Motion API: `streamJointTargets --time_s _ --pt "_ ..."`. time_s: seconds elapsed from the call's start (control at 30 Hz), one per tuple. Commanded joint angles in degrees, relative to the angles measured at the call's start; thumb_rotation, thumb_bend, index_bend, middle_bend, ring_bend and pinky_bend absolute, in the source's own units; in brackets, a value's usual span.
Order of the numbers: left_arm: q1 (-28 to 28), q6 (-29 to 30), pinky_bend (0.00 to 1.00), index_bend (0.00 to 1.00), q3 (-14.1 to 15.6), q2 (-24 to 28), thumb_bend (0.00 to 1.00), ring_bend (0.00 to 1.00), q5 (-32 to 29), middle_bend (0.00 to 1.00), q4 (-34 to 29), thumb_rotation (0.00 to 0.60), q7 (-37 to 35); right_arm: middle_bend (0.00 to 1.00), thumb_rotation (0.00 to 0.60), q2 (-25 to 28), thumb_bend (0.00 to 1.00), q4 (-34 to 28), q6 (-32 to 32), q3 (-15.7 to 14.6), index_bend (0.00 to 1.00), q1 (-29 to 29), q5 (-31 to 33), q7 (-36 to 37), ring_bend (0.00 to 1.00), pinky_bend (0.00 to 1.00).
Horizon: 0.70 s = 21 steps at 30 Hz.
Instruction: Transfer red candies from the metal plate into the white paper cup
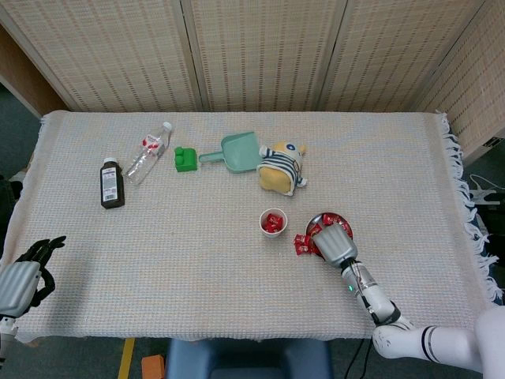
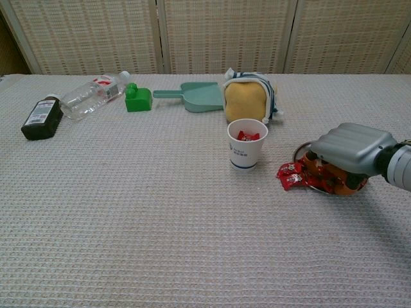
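The metal plate lies right of the white paper cup, heaped with red candies that spill over its left edge onto the cloth. My right hand is pressed down on the pile, palm down, its fingers among the candies. In the chest view the right hand covers most of the plate, and whether its fingers grip a candy is hidden. The cup stands upright with a few red candies inside. My left hand hovers over the table's near left corner, holding nothing, fingers apart.
A striped plush toy sits just behind the cup. Further back lie a green scoop, a green block, a clear bottle and a dark bottle. A woven cloth covers the table.
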Motion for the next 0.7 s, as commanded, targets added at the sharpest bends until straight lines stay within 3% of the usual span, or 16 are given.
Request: streamJointTargets --time_s 0.03,0.23,0.57,0.7 --pt "0.0 0.0 0.30 0.09 0.0 0.0 1.00 0.10 0.0 0.18 0.1 0.600 -0.1 0.77 0.600 -0.4 0.17 0.5 0.0 0.1 0.47 0.1 0.1 -0.2 0.73 1.00" --pt "0.0 -0.1 0.30 0.09 0.0 0.0 1.00 0.10 0.0 0.18 0.1 0.600 0.0 0.78 0.600 -0.8 0.23 1.2 0.5 0.1 0.52 0.0 0.2 -0.6 0.73 1.00" --pt "0.0 0.1 0.30 0.09 0.0 -0.1 1.00 0.10 0.0 0.18 0.1 0.600 0.3 0.80 0.600 -1.2 0.28 2.0 0.8 0.3 0.70 -0.2 0.6 -0.8 0.75 1.00" --pt "0.0 0.1 0.31 0.09 0.0 -0.1 1.00 0.10 0.0 0.18 0.1 0.600 0.3 0.80 0.600 -1.0 0.28 1.6 1.5 0.8 0.71 -0.3 -0.1 -0.2 0.75 1.00"
